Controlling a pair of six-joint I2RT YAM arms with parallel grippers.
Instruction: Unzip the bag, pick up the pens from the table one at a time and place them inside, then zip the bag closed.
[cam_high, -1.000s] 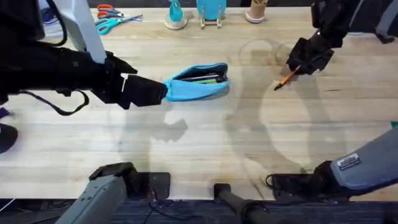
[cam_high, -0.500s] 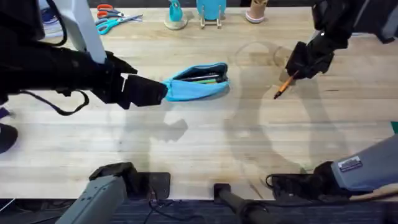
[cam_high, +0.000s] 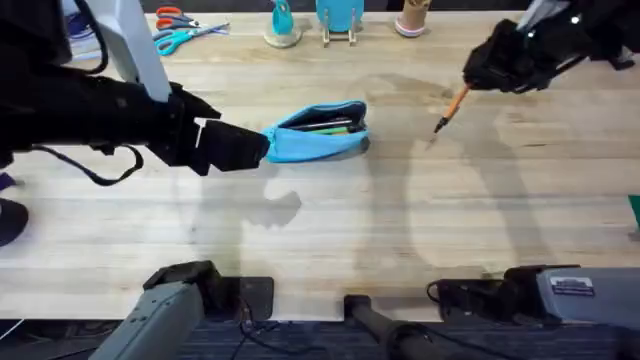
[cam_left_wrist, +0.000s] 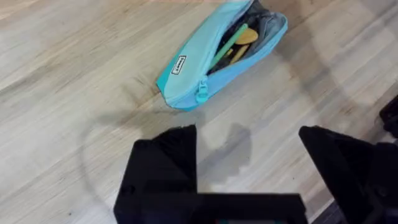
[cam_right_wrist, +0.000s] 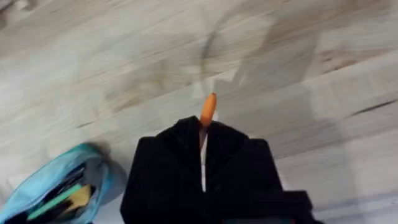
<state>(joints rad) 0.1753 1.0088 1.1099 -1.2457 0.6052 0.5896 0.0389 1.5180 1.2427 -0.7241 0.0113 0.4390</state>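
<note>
The left arm's black claw (cam_high: 240, 147) is held well above the pale wooden plank table (cam_high: 330, 230), fingers spread apart and gripping nothing, just beside the near end of the light blue soft fabric pencil pouch (cam_high: 318, 131). The pouch lies on the table unzipped, and from the left wrist a light green pen (cam_left_wrist: 229, 42) shows inside the pouch (cam_left_wrist: 214, 53), with its zipper pull at the end nearest the claw. Farther right, the right arm's black claw (cam_high: 478, 78) is lifted above the table, clenched on a thin orange pen (cam_high: 451, 107) that hangs tilted, tip downward. Along the far edge lie orange-handled and teal-handled scissors (cam_high: 180, 30).
</note>
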